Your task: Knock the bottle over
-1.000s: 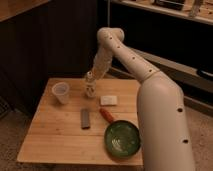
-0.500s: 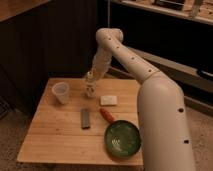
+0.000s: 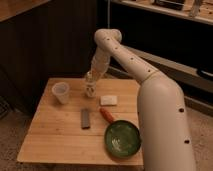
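Observation:
The small clear bottle (image 3: 90, 89) stands upright at the back middle of the wooden table (image 3: 55, 137). Its top is partly hidden by my gripper (image 3: 91, 79). My white arm (image 3: 150, 95) comes in from the right, bends high above the table and comes down onto the bottle from above and behind. The gripper is right at the bottle's upper part. I cannot tell whether it touches it.
A translucent plastic cup (image 3: 61, 92) stands left of the bottle. A white flat block (image 3: 108, 100) lies to its right. A grey bar (image 3: 86, 118) lies in the middle. A green pan (image 3: 122, 140) with a red handle (image 3: 106, 115) sits front right. Dark cabinets stand behind.
The arm has shifted only slightly by the bottle. The bottle still stands upright in the same place.

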### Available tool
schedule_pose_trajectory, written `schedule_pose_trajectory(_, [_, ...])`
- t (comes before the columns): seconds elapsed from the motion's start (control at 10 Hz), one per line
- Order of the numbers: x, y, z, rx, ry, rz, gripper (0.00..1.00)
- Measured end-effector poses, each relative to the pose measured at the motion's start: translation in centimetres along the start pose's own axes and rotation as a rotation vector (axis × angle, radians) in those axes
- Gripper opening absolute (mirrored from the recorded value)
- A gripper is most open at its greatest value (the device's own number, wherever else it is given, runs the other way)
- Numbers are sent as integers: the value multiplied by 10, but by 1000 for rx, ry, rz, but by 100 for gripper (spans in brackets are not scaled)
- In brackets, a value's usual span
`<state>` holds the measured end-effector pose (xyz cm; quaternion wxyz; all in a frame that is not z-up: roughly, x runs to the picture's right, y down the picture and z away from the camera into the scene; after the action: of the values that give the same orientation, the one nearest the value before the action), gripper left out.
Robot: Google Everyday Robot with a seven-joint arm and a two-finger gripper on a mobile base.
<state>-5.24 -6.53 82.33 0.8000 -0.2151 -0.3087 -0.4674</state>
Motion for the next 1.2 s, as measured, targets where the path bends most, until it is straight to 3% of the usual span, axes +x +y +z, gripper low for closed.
schedule_pose_trajectory(0.2, [0, 0, 0, 1, 2, -5, 8])
schedule_pose_trajectory(0.4, [6, 4, -2, 20, 38, -5, 8])
schedule_pose_trajectory(0.9, [29, 25, -10, 120, 121, -5, 8])
schedule_pose_trajectory(1.2, [38, 21, -3, 165, 161, -35, 8])
